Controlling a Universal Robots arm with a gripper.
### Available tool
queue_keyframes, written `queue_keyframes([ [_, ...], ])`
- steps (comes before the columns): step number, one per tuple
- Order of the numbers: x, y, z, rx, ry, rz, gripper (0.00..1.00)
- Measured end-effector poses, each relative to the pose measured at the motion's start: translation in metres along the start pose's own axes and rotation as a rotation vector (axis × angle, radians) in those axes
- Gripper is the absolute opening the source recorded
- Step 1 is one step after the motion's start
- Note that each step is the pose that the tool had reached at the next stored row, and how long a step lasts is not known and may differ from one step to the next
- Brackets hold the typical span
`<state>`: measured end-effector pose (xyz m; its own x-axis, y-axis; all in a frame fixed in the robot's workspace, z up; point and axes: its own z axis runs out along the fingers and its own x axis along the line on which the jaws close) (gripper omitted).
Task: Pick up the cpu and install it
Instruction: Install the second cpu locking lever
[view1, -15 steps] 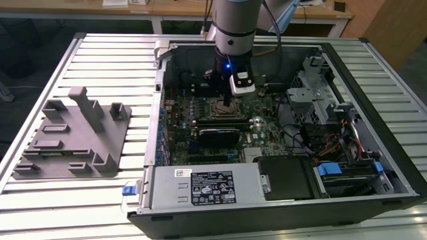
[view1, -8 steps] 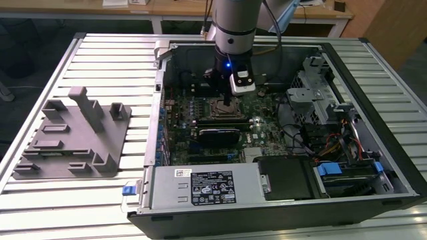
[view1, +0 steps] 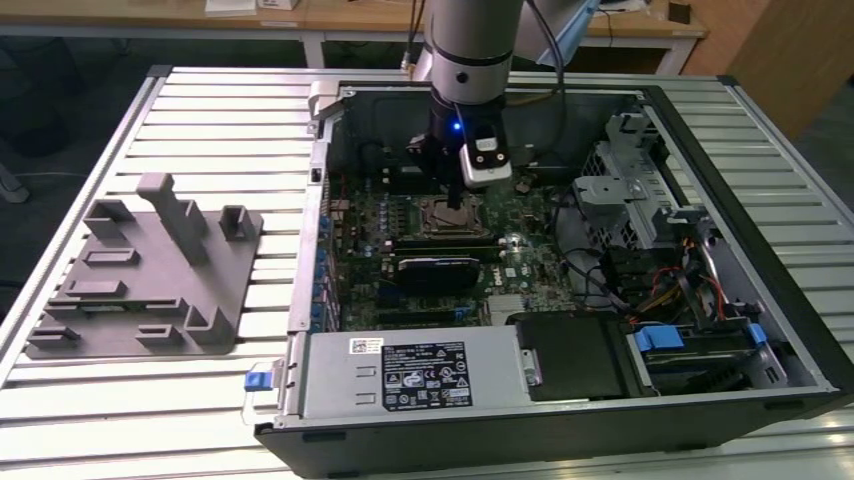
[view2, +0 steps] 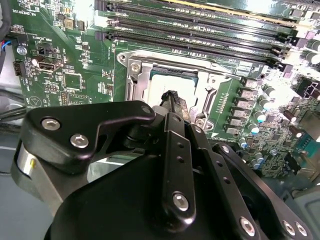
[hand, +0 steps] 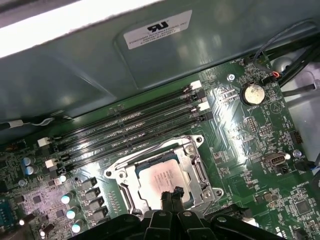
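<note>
The cpu, a flat square chip with a shiny silver top, lies inside the metal-framed socket on the green motherboard. In the second wrist view the cpu sits in the socket frame just beyond my fingertips. My gripper hovers over the chip's near edge, its two black fingers pressed together with nothing between them. In the exterior view my gripper hangs straight down into the open computer case over the socket.
Black memory slots run beside the socket, and a coin battery sits further along. The case wall rises behind them. A power supply, drive cage and cables crowd the case. A grey fixture lies on the slatted table.
</note>
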<state>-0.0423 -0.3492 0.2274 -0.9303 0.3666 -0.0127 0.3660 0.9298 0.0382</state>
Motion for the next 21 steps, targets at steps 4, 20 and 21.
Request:
queue_keyframes([
  [4,0.0000,0.0001,-0.0030,0.0000,0.0000,0.000,0.11],
  [20,-0.0002,0.0004,-0.0117,-0.0001,0.0000,0.000,0.11],
  [21,-0.0002,0.0003,-0.0118,0.0001,0.0001,0.000,0.11],
])
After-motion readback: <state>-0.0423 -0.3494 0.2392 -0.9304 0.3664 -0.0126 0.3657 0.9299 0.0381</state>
